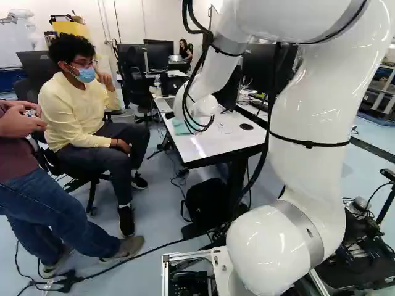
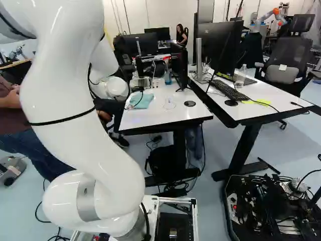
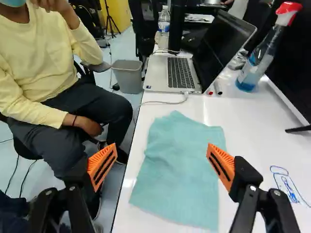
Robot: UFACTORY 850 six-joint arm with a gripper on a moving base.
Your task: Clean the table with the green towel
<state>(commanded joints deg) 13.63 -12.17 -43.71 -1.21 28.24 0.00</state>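
Observation:
In the right base view the green towel [image 2: 142, 99] lies spread on the white table [image 2: 165, 113], near its left edge. The wrist view shows the towel [image 3: 182, 170] slightly wrinkled, ahead of and below the gripper [image 3: 160, 167], whose orange-padded fingers stand wide apart with nothing between them. Blue pen marks [image 3: 289, 187] are on the tabletop beside the towel. In both base views the gripper is hidden behind the arm; the wrist part of the arm shows by the towel [image 1: 180, 126] in the left base view.
Beyond the towel stand a laptop [image 3: 182, 73], two markers and a spray bottle [image 3: 262, 51]; a monitor stands beside them. A seated person [image 1: 80, 105] is close to the table's side. A second desk [image 2: 261, 103] with keyboard and monitor stands right. Another robot [image 2: 266, 17] is far back.

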